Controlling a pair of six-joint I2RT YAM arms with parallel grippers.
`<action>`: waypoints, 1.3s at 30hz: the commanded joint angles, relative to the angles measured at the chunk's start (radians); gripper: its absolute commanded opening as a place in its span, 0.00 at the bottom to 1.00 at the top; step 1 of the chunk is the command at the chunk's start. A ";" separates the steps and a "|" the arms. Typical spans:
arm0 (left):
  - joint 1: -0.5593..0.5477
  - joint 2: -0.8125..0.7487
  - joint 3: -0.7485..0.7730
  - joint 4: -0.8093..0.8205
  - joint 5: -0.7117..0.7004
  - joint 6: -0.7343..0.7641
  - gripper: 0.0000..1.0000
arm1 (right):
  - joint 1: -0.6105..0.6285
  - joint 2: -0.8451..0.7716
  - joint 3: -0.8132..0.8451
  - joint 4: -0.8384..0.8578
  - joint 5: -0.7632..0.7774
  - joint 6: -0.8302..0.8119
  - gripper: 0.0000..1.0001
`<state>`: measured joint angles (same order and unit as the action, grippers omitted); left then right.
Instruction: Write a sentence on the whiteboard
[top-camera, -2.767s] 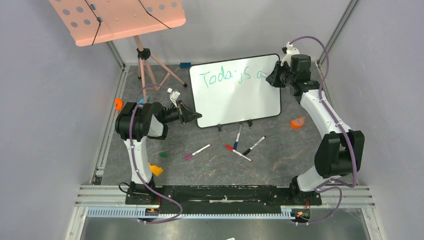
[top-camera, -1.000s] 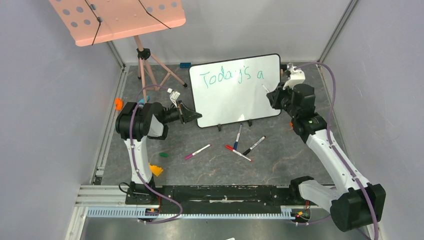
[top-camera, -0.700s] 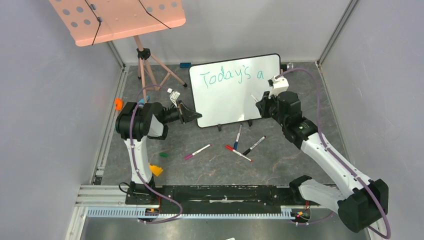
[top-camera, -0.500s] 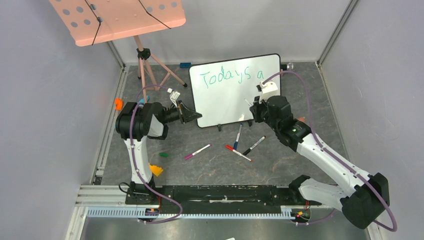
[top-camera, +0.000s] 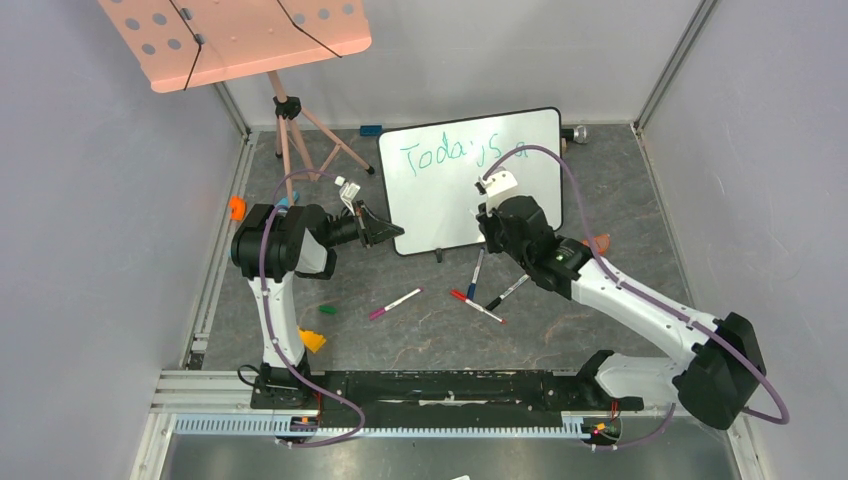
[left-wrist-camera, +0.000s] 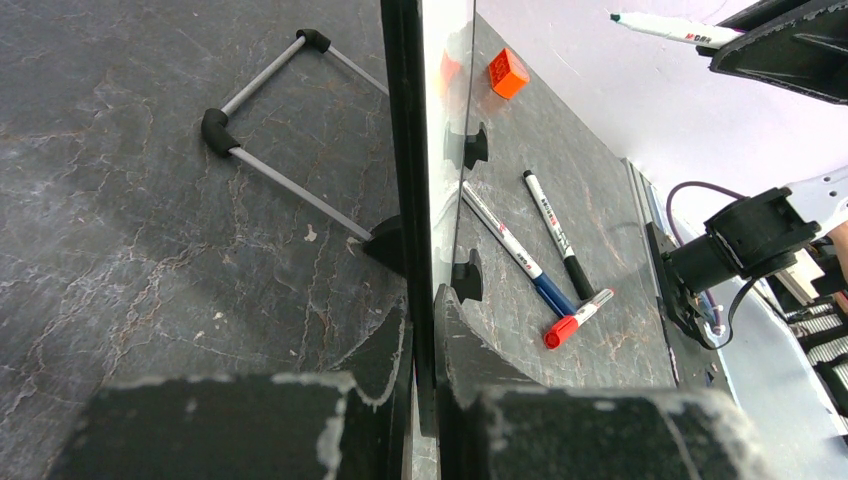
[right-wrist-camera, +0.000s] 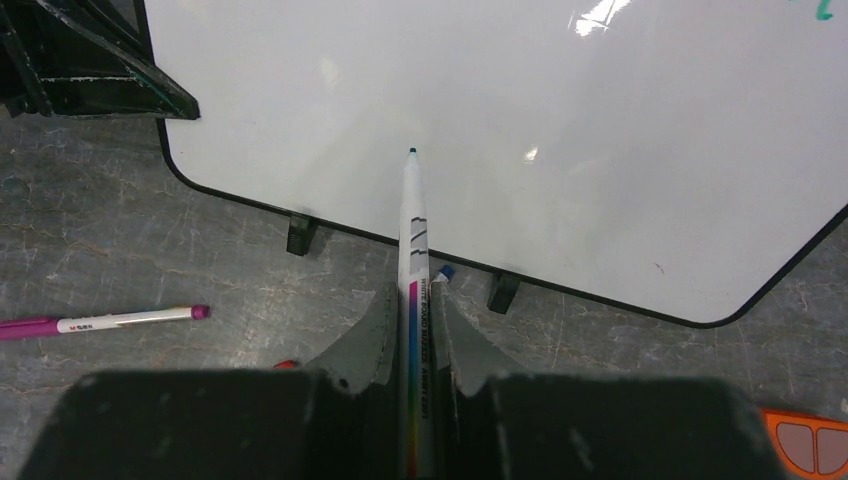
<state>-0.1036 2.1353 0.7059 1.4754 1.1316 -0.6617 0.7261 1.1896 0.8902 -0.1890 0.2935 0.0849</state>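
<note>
From above, the whiteboard (top-camera: 440, 205) stands propped at the far middle of the table (top-camera: 420, 340), its teal sentence (top-camera: 445, 156) along the top edge reading "Toda" and an "s", the rest crossed by the right arm's cable; the left gripper (top-camera: 388, 233) pinches the board's near left corner, and the right gripper (top-camera: 484, 214) sits before the blank lower right part; four loose markers (top-camera: 478, 306) lie on the table near the board's feet, with bare table nearer the bases; a pink stand tray (top-camera: 240, 35) hangs far left. In the left wrist view, the fingers are pressed onto the board's black frame (left-wrist-camera: 404, 150); three markers (left-wrist-camera: 512, 252) lie right of it, their print too small to read. In the right wrist view, the fingers clamp a teal-tipped marker (right-wrist-camera: 412, 250), print on its barrel too fine to read, tip at the blank board; contact cannot be told.
</note>
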 joint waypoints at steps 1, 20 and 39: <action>-0.001 0.021 0.018 0.082 -0.005 0.048 0.02 | 0.018 0.039 0.077 0.051 -0.003 -0.001 0.00; -0.001 0.023 0.025 0.082 0.007 0.048 0.02 | 0.019 0.207 0.239 0.069 -0.052 0.025 0.00; -0.001 0.022 0.024 0.082 0.008 0.052 0.02 | 0.009 0.403 0.403 0.041 -0.025 0.059 0.00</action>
<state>-0.1036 2.1426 0.7128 1.4757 1.1370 -0.6621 0.7410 1.5799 1.2331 -0.1673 0.2523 0.1349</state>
